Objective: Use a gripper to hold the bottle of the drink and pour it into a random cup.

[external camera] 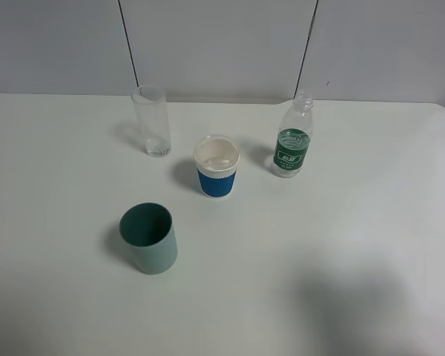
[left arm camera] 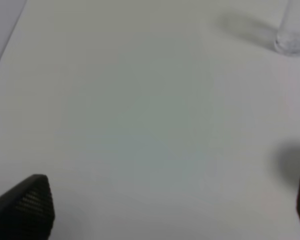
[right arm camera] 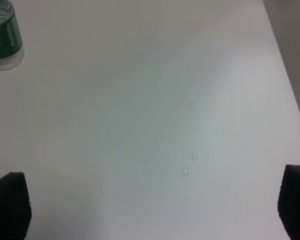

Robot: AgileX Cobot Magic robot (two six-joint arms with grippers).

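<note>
The bottle of the drink (external camera: 292, 139) stands upright and uncapped on the white table, right of centre; its green-labelled base (right arm camera: 4, 37) shows at the edge of the right wrist view. The cup (external camera: 216, 167), white with a blue sleeve, stands to its left. Neither arm shows in the exterior high view. My right gripper (right arm camera: 152, 210) is open over bare table, far from the bottle, with nothing between its fingertips (right arm camera: 10, 202). My left gripper (left arm camera: 167, 205) is also open and empty, its fingertips (left arm camera: 27, 205) wide apart.
A tall clear glass (external camera: 151, 120) stands at the back left; its base (left arm camera: 291, 42) appears in the left wrist view. A teal-green plastic cup (external camera: 149, 238) stands nearer the front. A few water drops (right arm camera: 189, 165) lie on the table (external camera: 371, 245). The table's right edge (right arm camera: 285, 75) is near.
</note>
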